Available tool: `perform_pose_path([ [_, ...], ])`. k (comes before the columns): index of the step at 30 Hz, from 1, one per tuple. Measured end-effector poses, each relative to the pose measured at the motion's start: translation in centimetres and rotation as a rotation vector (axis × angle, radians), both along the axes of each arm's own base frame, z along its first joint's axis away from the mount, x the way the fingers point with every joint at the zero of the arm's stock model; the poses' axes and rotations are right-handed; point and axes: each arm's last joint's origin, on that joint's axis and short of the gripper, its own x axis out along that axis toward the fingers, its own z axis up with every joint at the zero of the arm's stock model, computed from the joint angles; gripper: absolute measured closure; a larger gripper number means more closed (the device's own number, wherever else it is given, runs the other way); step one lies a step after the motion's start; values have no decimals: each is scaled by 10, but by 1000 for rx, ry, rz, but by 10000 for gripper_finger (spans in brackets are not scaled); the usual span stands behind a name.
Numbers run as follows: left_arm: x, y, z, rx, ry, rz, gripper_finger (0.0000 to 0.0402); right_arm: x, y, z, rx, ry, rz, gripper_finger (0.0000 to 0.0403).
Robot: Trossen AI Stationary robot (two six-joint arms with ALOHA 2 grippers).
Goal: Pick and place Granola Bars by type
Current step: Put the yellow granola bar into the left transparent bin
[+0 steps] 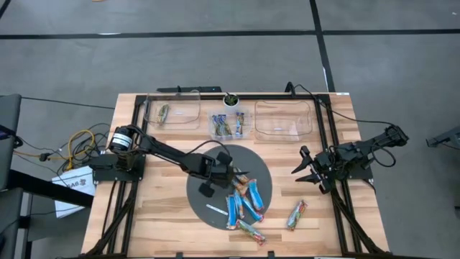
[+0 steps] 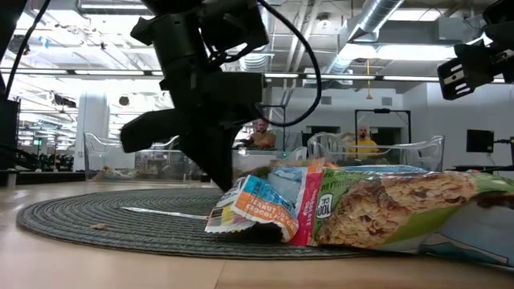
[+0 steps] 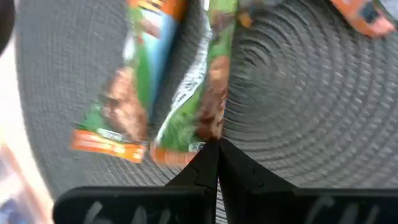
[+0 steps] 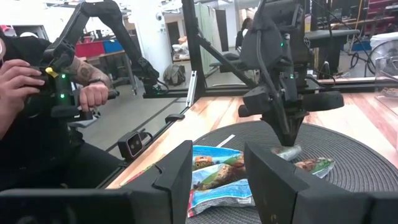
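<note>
Left claw clamped on green-tan-orange wrapped granola bar over round dark woven mat, right claw spread apart, idle above wooden desk.

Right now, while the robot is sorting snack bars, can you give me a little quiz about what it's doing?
1. True or false: the left end effector is shut on the end of a green granola bar.
2. Where does the right end effector wait?
A. Inside a bin
B. Over bare wood beside the round mat
C. Touching a blue bar
3. What colour is the single bar lying in the back-left clear bin?

Key: 1 true. 2 B. 3 green.
</note>
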Motion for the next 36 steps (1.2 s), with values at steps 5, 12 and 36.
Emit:
perform_pose_path([
  [5,-2,0,-1,8,24,13,401,0,0,0,0,0,0,266],
  [12,-1,0,-1,5,20,22,401,0,0,0,0,0,0,264],
  [36,11,-12,27,15,-215,-123,331,0,0,0,0,0,0,265],
])
